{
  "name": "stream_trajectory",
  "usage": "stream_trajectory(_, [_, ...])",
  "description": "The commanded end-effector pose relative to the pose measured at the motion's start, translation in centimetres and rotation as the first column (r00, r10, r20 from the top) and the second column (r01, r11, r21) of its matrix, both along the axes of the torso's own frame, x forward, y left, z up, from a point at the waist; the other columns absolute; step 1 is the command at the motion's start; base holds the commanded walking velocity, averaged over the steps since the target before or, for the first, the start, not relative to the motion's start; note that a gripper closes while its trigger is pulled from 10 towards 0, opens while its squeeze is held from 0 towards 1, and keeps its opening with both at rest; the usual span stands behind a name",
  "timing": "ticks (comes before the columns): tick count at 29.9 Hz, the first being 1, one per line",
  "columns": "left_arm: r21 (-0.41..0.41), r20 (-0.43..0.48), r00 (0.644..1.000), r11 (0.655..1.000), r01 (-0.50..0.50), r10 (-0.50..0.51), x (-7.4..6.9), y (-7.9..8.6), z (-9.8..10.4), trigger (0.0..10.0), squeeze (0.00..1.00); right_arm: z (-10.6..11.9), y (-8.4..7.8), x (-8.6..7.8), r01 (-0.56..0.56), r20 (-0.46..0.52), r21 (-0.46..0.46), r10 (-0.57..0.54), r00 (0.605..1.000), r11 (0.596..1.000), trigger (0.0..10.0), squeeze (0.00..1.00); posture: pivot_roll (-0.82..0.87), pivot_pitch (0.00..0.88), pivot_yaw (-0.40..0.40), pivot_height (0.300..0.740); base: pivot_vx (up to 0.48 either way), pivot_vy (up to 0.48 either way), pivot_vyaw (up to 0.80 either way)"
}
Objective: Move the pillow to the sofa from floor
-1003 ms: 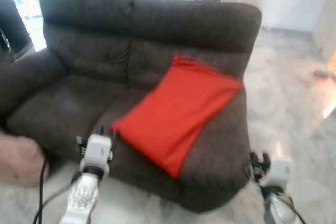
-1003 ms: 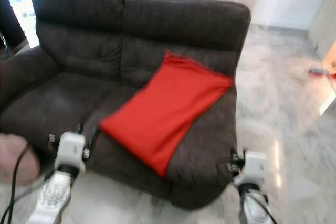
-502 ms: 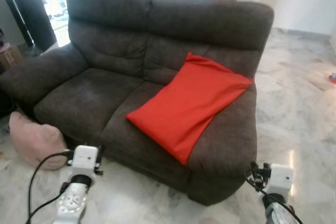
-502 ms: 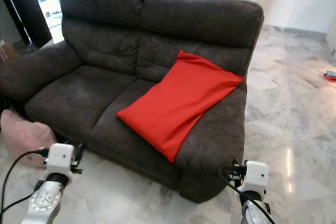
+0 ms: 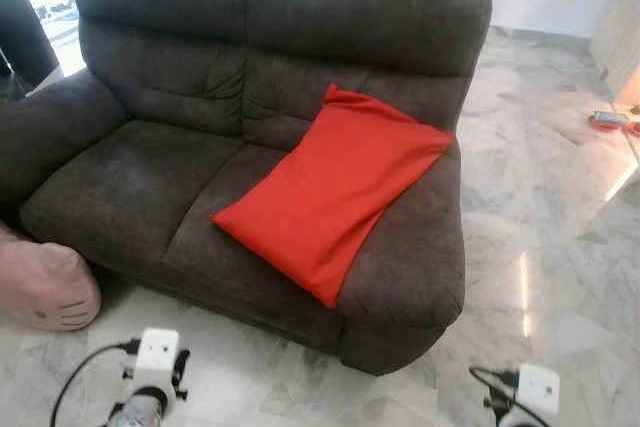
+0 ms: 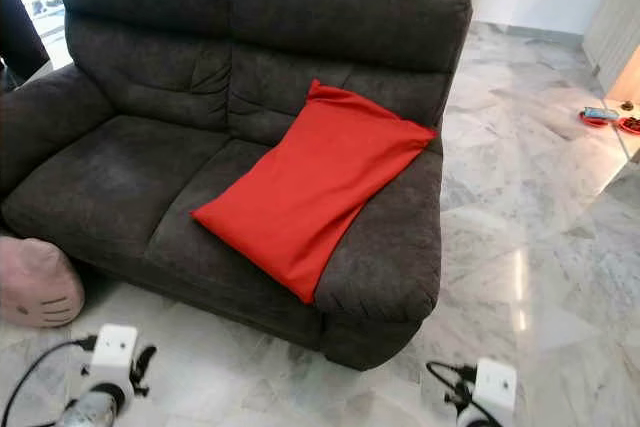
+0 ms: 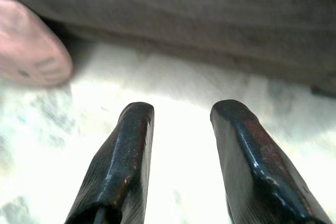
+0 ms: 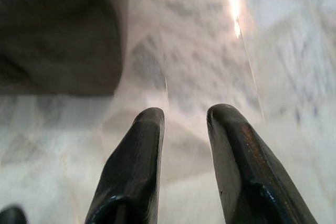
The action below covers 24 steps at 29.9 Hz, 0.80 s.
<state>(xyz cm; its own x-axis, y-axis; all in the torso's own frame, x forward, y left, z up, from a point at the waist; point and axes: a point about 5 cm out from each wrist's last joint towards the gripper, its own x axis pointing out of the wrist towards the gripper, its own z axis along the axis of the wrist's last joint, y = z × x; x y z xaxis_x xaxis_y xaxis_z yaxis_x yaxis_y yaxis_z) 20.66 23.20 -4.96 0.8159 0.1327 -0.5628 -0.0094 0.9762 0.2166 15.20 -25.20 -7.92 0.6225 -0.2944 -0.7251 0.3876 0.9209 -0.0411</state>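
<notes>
in the left eye view you have a red pillow (image 5: 335,187) already lying on the right seat of the dark sofa (image 5: 150,172), its long axis running from the backrest down toward the front edge, while a pink pillow (image 5: 42,287) sits on the marble floor (image 5: 560,237) against the sofa's left front corner; judging by the task, that pink one is what you go for. it lies to the left of and ahead of the left gripper (image 5: 155,372), so the left arm is clearly the nearer one, with the right gripper (image 5: 525,397) well apart on the far side. the right eye view gives you the same layout, with the pink pillow (image 6: 38,282) showing a printed face. the left wrist view adds what the head cannot: the 2 fingers (image 7: 118,166) stand apart with nothing between them, and the pink pillow (image 7: 29,45) lies off to 1 side of their line, not between them. the right wrist view shows its fingers (image 8: 131,166) likewise parted and holding nothing, over bare floor beside the sofa's corner (image 8: 58,35).
</notes>
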Motion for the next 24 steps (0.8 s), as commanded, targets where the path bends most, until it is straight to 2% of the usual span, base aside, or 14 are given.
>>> stream_trajectory(1, [-0.004, -0.058, 0.998, 1.000, 0.022, -0.022, -0.6, -0.3, -0.7, 10.0, 0.00, -0.6, 0.0, -1.2, 0.054, -0.049, 0.018, -0.053, 0.997, 0.998, 10.0, 0.00, 0.07, 0.000, -0.014, 0.740, 0.000, 0.000, 0.00])
stream_trajectory(5, [-0.011, -0.074, 0.997, 0.999, 0.034, -0.035, -0.5, -0.8, -0.9, 10.0, 0.00, -0.8, 0.0, -1.7, 0.067, -0.063, 0.022, -0.066, 0.996, 0.997, 10.0, 0.00, 0.06, 0.000, -0.009, 0.740, 0.000, 0.000, 0.00])
stream_trajectory(12, [-0.047, -0.105, 0.989, 0.994, 0.101, -0.105, 0.0, -2.8, -1.2, 10.0, 0.00, -0.7, -1.0, -2.4, 0.101, -0.063, 0.016, -0.100, 0.993, 0.995, 10.0, 0.00, -0.03, 0.000, 0.013, 0.740, 0.000, 0.000, 0.00])
stream_trajectory(24, [-0.047, -0.105, 0.989, 0.994, 0.101, -0.105, 0.0, -2.8, -1.2, 10.0, 0.00, -0.7, -1.0, -2.4, 0.101, -0.063, 0.016, -0.100, 0.993, 0.995, 10.0, 0.00, -0.03, 0.000, 0.013, 0.740, 0.000, 0.000, 0.00])
